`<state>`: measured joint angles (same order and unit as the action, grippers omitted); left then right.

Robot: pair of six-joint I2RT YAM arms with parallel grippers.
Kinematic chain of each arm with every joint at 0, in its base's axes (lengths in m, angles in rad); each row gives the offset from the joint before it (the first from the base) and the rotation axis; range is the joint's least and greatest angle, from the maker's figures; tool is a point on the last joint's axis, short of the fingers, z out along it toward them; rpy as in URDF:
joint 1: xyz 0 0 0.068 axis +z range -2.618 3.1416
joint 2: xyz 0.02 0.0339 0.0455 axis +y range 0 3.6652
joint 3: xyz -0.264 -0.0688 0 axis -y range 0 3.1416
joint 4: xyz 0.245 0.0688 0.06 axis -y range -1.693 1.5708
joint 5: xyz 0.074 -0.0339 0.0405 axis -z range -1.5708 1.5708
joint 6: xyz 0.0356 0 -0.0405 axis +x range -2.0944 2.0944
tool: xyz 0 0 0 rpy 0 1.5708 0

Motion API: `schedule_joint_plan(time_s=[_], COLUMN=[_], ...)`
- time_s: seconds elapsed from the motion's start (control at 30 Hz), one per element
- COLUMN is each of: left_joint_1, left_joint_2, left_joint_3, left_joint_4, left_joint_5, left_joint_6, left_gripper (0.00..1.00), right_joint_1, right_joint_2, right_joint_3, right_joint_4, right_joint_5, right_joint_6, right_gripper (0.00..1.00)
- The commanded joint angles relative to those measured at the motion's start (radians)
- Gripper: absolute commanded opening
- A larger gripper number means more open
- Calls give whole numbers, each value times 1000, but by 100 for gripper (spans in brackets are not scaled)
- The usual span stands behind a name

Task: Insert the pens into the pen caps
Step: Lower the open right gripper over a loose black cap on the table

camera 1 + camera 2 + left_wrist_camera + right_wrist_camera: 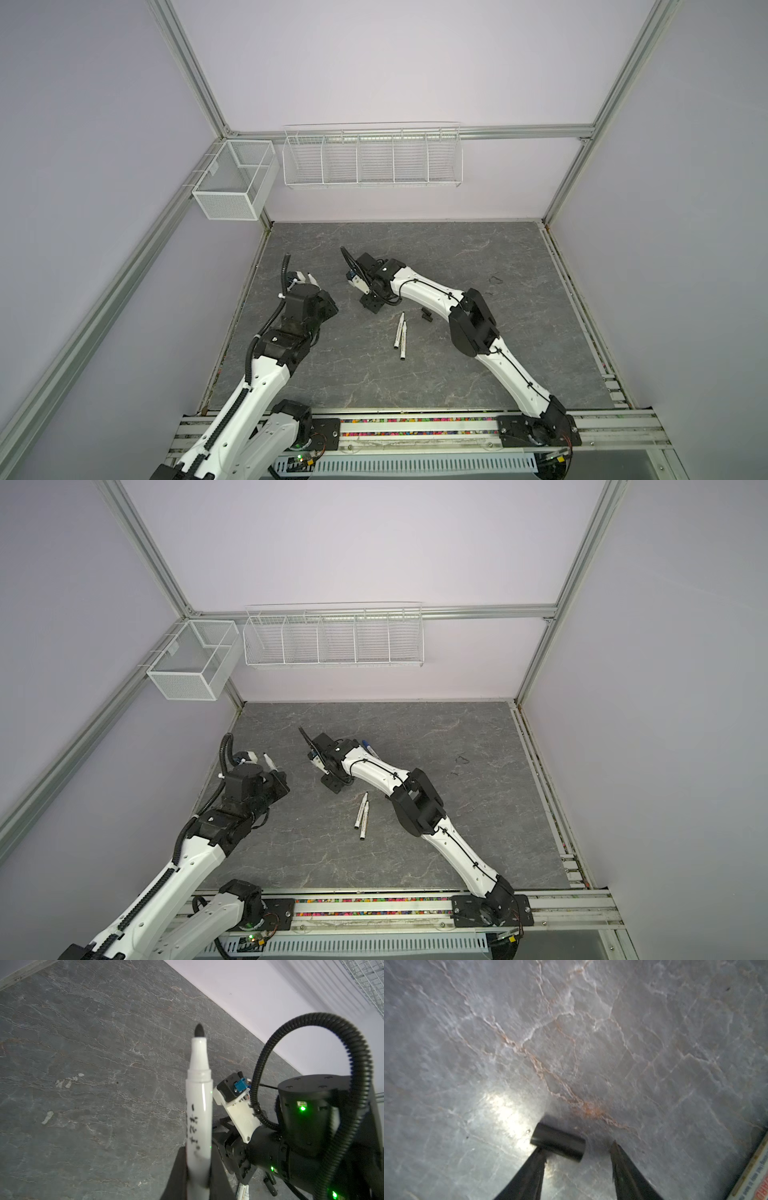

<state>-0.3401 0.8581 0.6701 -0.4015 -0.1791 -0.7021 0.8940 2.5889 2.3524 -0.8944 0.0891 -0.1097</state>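
Observation:
My left gripper is shut on a white pen with dark lettering. It holds the pen above the table's left side, and the bare black nib points away from the jaws. In both top views this pen sticks out past the gripper. My right gripper is open just above the table. A black pen cap lies flat at its fingertips, against one finger. Two more pens lie side by side mid-table. Two black caps lie beside the right arm. A pen with a blue cap lies behind the right wrist.
The floor is grey marble-patterned slab. Two white wire baskets hang on the back and left walls. A small dark squiggle lies on the right part of the table. A metal rail runs along the front edge.

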Motion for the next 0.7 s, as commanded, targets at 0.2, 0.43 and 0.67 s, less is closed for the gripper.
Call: schedule_joint_plan(time_s=[0.2,0.43,0.67], left_joint_1=[9,9,10], left_joint_2=[-19,-38,-66], left_joint_3=[34,47,31], left_joint_4=[-66,-102,-125], left_joint_5=[-8,-19,-34], left_joint_6=[13,15,8], left_gripper=[0,0,0], right_joint_1=[11,13,8], right_joint_2=[112,128,52], right_joint_3=[46,91,33], right_joint_4=[-8,22,82], right_joint_5=[-11,-34,-25], right_joint_6=[-79,-87,-54], right_gripper=[53,45,47])
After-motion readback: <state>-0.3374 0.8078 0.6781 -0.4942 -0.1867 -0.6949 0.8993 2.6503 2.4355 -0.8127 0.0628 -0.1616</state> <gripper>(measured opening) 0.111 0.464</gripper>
